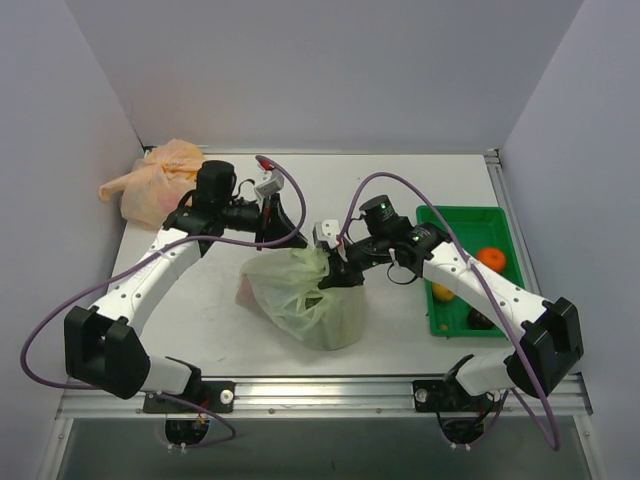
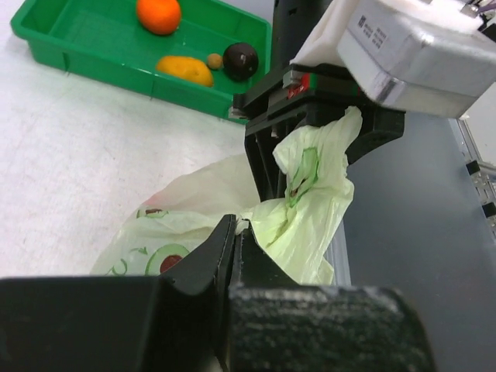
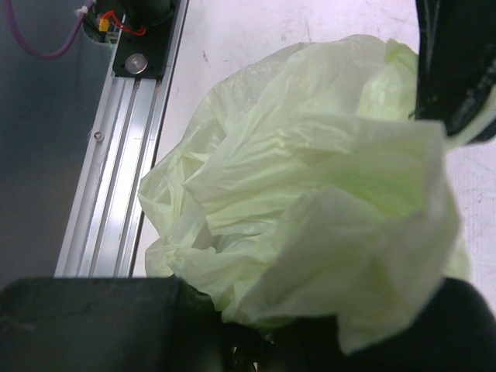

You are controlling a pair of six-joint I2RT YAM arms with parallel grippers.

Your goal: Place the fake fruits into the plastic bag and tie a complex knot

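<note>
**Two claws hold the green bag**

We see a pale green plastic bag [image 1: 318,310] sitting in the middle of the white table [image 1: 200,290]. It is thin and crinkly and puffed up. Something pink shows through its left side, but we cannot tell what it is. The bag has little pictures on it that look like cut avocados [image 2: 167,260].

The right claw [image 1: 340,272] is clamped on a bunched-up part at the top of the bag. The left claw [image 2: 238,226] has its fingers pinched almost together, with a thin bit of the bag caught at the tips. The two claws are very near each other, just above the bag.

At the right side of the table is a green tray [image 1: 455,215]. In it lie an orange [image 2: 159,14], a yellow fruit [image 2: 184,68], a little brown fruit [image 2: 215,60] and a dark round fruit [image 2: 240,60]. These three lie close together, and the orange lies apart from them.

A peach-orange bag [image 1: 150,182] sits crumpled in the far left corner of the table.

Plain pale walls [image 1: 320,70] stand on three sides. A metal rail [image 1: 330,392] runs along the near edge, where the arms are bolted.

The right claw has a small red and green sticker [image 2: 298,87], too blurry for us to read.
</note>
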